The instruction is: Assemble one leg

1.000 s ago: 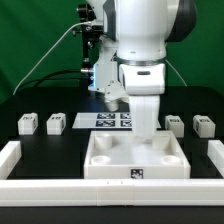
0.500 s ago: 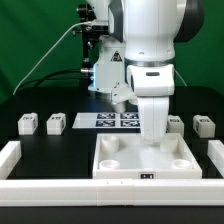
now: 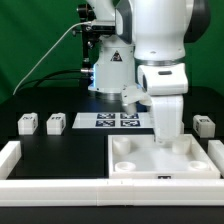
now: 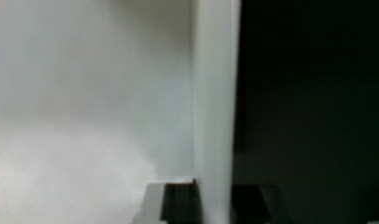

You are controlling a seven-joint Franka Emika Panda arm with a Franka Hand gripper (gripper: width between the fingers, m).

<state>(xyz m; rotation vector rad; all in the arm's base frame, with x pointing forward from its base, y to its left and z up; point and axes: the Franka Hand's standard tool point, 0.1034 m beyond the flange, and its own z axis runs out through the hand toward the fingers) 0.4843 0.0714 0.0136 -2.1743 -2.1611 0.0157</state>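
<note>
My gripper (image 3: 166,138) is shut on the far wall of the large white tray-like piece (image 3: 135,172), which lies flat at the front right of the table. In the wrist view my gripper (image 4: 218,205) has its dark fingers (image 4: 179,204) on either side of the tray's thin white wall (image 4: 214,90). Two legs (image 3: 28,123) (image 3: 57,123), small white blocks with tags, stand at the exterior view's left. Another leg (image 3: 205,126) stands at the right, just behind the tray. A fourth leg is hidden behind my arm.
The marker board (image 3: 112,120) lies behind the tray in the middle. A white border wall (image 3: 50,166) runs along the front and the left side (image 3: 8,150) of the table. Camera rig and cables stand at the back (image 3: 95,60).
My gripper has slid the tray-like piece toward the exterior view's right, from the front middle to the front right. The legs and the marker board have not moved.
</note>
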